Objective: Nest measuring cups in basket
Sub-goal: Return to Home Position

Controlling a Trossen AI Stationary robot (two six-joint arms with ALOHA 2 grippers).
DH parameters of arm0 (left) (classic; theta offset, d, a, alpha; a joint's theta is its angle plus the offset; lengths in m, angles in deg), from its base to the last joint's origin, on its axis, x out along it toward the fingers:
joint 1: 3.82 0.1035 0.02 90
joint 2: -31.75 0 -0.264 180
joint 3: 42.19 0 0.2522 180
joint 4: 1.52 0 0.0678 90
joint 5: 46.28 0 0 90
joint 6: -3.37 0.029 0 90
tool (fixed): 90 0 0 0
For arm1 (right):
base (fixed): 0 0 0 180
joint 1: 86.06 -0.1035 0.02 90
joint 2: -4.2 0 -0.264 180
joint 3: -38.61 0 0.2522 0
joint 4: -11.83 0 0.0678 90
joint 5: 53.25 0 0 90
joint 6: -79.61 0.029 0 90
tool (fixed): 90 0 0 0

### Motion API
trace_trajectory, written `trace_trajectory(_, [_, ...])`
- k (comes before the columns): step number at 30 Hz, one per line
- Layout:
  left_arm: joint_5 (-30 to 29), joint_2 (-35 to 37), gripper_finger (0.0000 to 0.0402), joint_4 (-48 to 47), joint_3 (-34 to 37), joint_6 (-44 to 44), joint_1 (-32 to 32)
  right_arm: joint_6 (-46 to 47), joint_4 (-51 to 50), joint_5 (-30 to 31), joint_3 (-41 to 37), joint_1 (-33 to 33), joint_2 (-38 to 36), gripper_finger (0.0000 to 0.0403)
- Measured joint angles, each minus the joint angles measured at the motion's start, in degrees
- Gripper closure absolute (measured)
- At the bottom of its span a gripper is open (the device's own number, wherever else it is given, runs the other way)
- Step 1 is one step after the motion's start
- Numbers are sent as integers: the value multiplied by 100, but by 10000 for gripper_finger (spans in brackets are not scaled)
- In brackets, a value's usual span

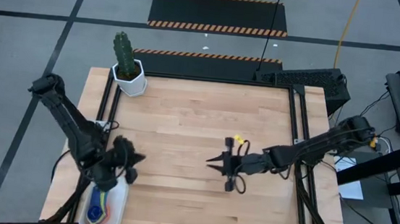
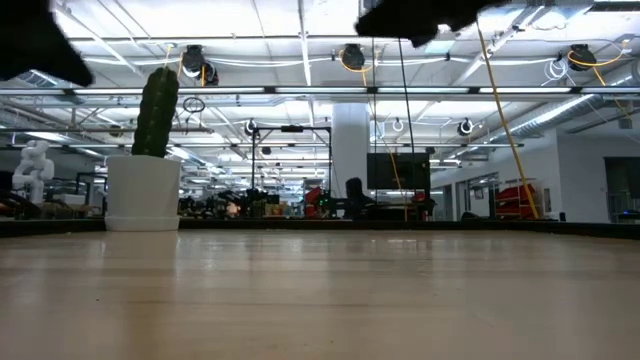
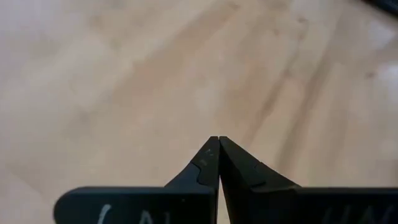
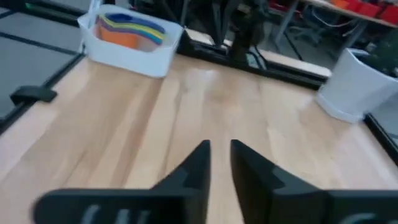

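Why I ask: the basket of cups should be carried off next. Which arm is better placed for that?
Left, probably. Its tool hangs right beside the basket of cups at the table's left edge; the right tool is at mid-table, clearly farther off.

Ceiling lights (image 2: pixel 300 20) glare brightly overhead, lighting the table (image 1: pixel 185 118) evenly, with seemingly faint, soft shadows.

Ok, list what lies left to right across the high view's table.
Basket holding the measuring cups → right gripper. Cactus pot and left gripper overlap the basket's span, so omitted.
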Motion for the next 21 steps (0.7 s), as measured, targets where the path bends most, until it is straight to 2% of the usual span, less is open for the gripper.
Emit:
trace_trajectory(4, [-125,117,392,318,0,1849,742,-12,504,84,-718,28,-528,394])
trace_trajectory(7, [-15,183,393,1265,98,3254,1279,-46,893,107,-1267,28,-911,392])
trace_trajectory(11, [1166,182,397,3811,605,5485,2033,-152,967,207,-1832,26,-1490,397])
trace_trajectory(13, [1744,184,395,4978,922,6317,2336,-186,925,193,-2088,19,-1767,401])
trace_trajectory(15, [2173,190,397,5752,1243,6978,2615,-200,929,193,-2361,-6,-2075,401])
trace_trajectory(17, [2479,235,398,6305,1559,7413,2905,-229,950,186,-2628,-28,-2356,401])
trace_trajectory(21, [3119,276,394,7174,2116,7714,3579,-146,1024,183,-3203,-44,-2859,402])
